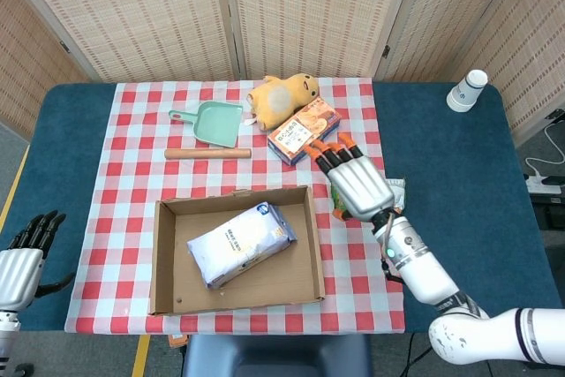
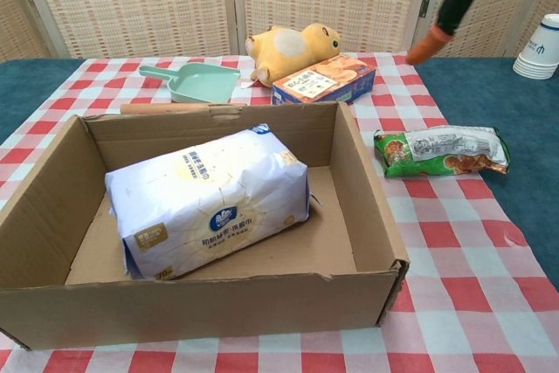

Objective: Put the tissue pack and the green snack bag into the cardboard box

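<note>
I see the tissue pack [image 1: 240, 244] lying diagonally in the cardboard box [image 1: 168, 299]; my right robot hand [image 1: 357, 184], released, hovers over the green snack bag [image 2: 441, 150].

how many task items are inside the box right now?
1. The tissue pack lies on the floor of the cardboard box. The green snack bag is outside, on the table right of the box, partly hidden under the right hand in the head view.

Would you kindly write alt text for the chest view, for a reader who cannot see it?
A tissue pack lies tilted inside an open cardboard box on a red-checked tablecloth. The green snack bag lies outside, right of the box, with the right hand raised above it, holding nothing.
</note>
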`<state>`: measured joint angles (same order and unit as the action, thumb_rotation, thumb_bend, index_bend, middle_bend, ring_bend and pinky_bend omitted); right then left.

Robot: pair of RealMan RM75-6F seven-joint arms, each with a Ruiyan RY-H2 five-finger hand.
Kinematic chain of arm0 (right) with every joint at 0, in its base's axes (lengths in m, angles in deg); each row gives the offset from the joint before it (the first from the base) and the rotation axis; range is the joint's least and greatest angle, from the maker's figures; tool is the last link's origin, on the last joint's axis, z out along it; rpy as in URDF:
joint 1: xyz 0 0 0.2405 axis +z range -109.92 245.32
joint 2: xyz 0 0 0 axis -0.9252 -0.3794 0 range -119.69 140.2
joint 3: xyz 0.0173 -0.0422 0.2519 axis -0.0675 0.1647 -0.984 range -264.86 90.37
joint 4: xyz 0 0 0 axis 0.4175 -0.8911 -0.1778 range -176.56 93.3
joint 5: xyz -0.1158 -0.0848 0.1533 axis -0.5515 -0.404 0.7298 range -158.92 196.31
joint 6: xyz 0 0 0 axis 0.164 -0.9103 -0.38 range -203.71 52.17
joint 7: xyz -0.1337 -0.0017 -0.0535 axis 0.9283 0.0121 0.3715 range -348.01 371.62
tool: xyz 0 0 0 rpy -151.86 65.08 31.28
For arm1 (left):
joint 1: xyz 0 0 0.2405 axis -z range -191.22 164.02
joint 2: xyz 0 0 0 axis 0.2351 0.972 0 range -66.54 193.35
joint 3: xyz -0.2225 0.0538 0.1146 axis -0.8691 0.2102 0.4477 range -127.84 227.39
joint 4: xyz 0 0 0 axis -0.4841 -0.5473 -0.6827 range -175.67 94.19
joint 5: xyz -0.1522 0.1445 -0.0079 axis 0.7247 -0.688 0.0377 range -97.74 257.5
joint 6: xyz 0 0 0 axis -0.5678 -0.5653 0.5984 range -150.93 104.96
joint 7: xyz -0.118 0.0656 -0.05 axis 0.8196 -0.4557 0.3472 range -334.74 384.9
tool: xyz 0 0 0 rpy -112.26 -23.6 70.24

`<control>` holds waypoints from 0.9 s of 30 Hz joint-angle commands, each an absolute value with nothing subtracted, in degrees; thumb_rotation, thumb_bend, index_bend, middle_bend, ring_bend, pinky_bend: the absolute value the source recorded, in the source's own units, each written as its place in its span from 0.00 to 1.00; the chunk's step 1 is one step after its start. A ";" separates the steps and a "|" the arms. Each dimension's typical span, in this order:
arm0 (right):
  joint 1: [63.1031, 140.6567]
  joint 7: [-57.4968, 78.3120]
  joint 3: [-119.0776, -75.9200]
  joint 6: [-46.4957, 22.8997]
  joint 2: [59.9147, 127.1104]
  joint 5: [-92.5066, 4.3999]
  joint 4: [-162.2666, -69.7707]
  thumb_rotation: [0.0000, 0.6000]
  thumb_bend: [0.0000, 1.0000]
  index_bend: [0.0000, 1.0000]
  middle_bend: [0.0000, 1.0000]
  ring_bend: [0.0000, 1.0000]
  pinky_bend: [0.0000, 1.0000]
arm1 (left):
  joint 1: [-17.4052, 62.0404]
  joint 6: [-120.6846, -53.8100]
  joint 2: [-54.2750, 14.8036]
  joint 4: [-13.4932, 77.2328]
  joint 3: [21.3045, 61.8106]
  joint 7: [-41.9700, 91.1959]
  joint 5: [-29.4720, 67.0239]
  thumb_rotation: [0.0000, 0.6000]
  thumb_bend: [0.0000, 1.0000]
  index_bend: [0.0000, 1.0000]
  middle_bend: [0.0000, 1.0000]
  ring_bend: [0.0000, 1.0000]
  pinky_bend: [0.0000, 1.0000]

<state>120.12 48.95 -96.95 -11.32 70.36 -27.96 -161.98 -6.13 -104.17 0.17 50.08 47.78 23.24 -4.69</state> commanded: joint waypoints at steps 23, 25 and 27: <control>110.17 28.95 -90.09 -27.54 68.02 -36.70 -140.16 1.00 0.00 0.11 0.05 0.00 0.07 | -5.92 -103.49 -0.14 49.88 47.53 22.64 -3.51 1.00 0.17 0.04 0.01 0.00 0.18; 110.08 28.11 -90.05 -28.37 69.24 -37.35 -138.39 1.00 0.00 0.11 0.06 0.00 0.07 | -5.95 -103.48 -0.12 49.83 47.48 22.65 -3.31 1.00 0.17 0.04 0.01 0.00 0.18; 110.03 27.57 -90.06 -28.88 70.17 -37.85 -137.08 1.00 0.00 0.12 0.06 0.00 0.07 | -5.97 -103.55 -0.14 49.75 47.46 22.72 -3.32 1.00 0.17 0.04 0.01 0.00 0.18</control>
